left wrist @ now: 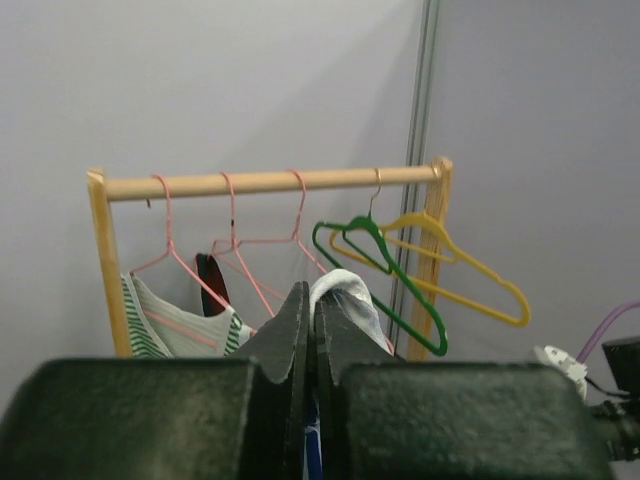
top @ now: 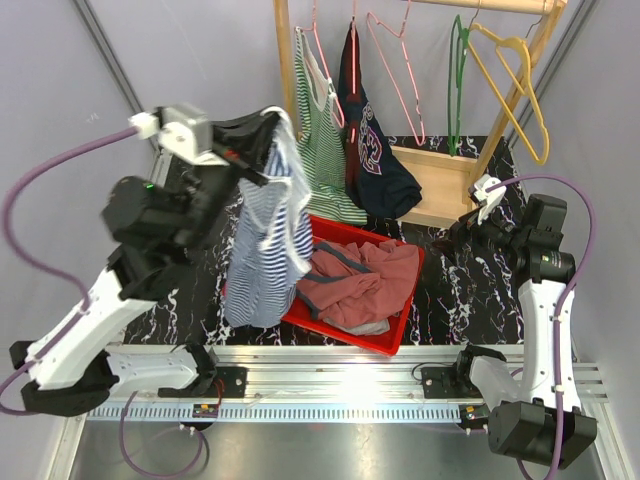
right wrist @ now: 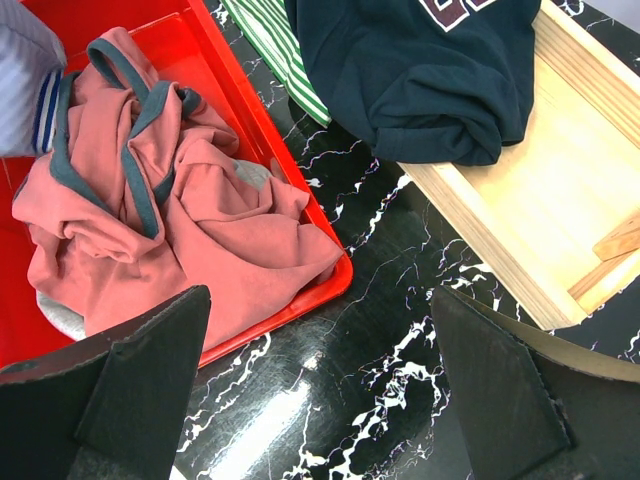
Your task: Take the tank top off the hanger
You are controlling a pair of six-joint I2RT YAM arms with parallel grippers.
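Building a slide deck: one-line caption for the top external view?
Left gripper holds a blue-striped tank top up by the red bin; the open right gripper hovers near the wooden rack.

2 grippers: left gripper [left wrist: 307, 305], right gripper [right wrist: 320, 380]. 1 wooden rack [top: 440, 185], far side. 5 hangers on it: 3 pink hangers [left wrist: 232, 215], 1 green hanger [top: 456, 90], 1 yellow hanger [left wrist: 480, 268] far right. 5 garments: 1 blue-striped tank top [top: 262, 250] left, 1 green-striped tank top [top: 325, 150], 1 navy top [top: 375, 160], 1 pink top [top: 365, 285], 1 grey piece [right wrist: 55, 305] under it. 1 red bin [right wrist: 170, 40].
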